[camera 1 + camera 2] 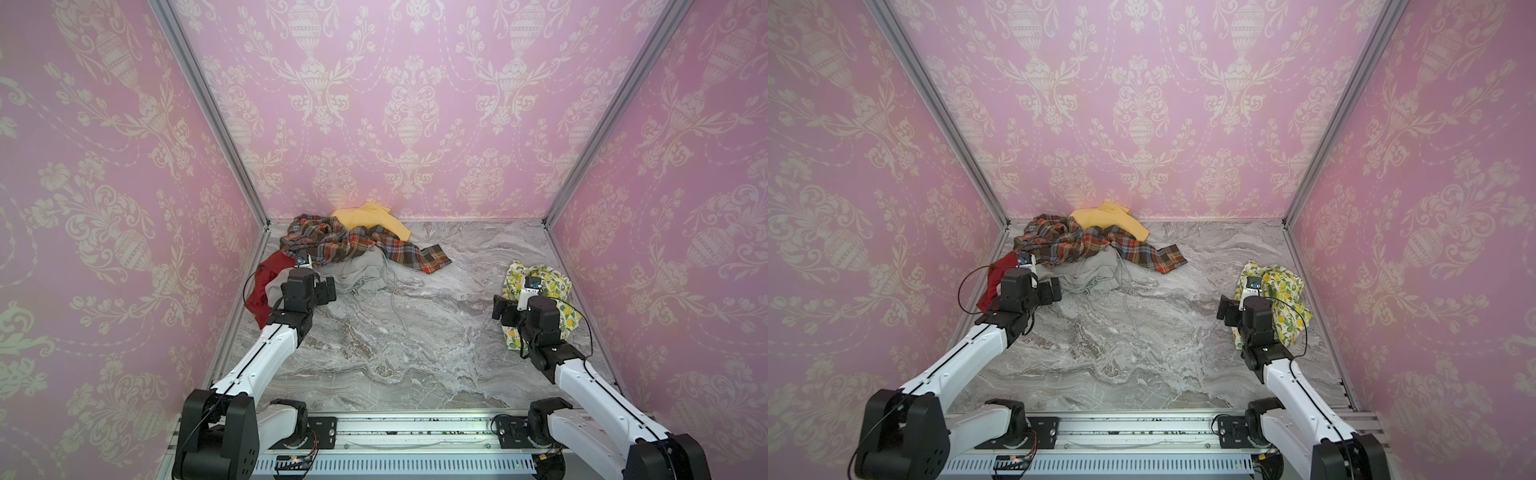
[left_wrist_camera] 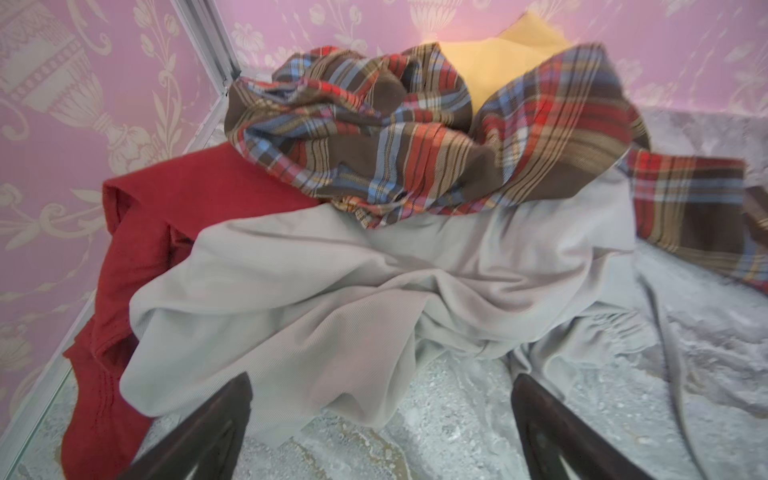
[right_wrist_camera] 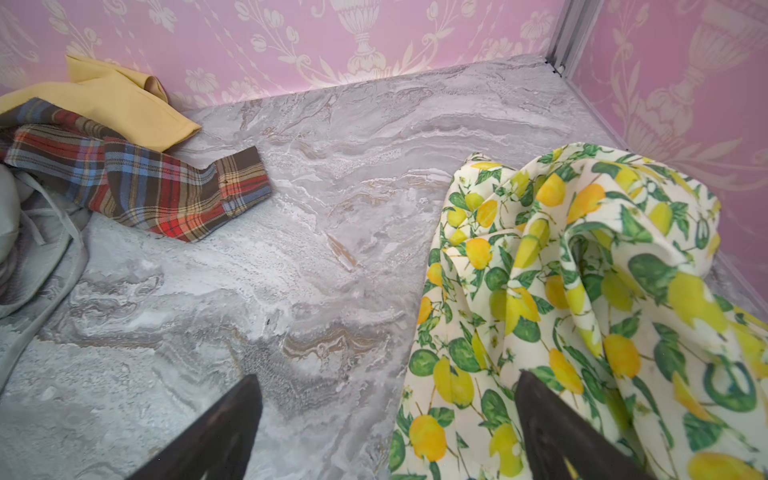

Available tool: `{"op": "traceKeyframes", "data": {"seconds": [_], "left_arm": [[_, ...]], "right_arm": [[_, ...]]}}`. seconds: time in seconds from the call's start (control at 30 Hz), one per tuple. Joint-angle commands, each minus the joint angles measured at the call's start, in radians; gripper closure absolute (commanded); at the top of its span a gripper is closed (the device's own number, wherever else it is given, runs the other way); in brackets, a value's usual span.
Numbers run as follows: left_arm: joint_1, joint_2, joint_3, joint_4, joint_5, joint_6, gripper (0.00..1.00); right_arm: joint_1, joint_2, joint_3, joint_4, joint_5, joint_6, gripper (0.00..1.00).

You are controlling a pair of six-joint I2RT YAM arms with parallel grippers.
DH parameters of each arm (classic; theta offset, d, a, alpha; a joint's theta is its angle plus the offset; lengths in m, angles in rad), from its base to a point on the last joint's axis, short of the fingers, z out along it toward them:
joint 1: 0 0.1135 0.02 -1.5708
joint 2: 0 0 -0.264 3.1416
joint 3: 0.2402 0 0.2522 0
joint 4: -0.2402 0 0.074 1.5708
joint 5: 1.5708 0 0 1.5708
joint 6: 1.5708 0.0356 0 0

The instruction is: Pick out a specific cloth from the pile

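The thin lemon-printed cloth (image 1: 555, 279) lies crumpled in soft folds at the right of the marbled surface (image 1: 415, 340), well apart from the pile (image 1: 332, 245) of plaid, grey, red and mustard fabrics at upper left. The left jaws and right jaws gape wide, empty.

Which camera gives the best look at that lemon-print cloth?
The right wrist view: it shows the lemon-print cloth close up, lemons sharp. Both top views show it small, partly behind the right arm. The left wrist view misses it.

lemon cloth (image 1: 556, 281) lies crumpled (well apart from pile (image 1: 332, 243))
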Motion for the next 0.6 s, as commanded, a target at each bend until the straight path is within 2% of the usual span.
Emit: {"op": "traceKeyframes", "data": {"seconds": [0.0, 0.2, 0.57], "left_arm": [[0.028, 0.057, -0.080, 0.263, -0.067, 0.088, 0.01], [0.069, 0.167, -0.156, 0.459, -0.030, 0.088, 0.01], [0.164, 0.244, -0.250, 0.722, 0.044, 0.056, 0.01]], "right_arm": [[0.000, 0.030, -0.069, 0.288, 0.061, -0.122, 0.04], [-0.001, 0.144, -0.134, 0.502, 0.068, -0.137, 0.04], [-0.044, 0.267, -0.161, 0.691, 0.029, -0.142, 0.04]]}}
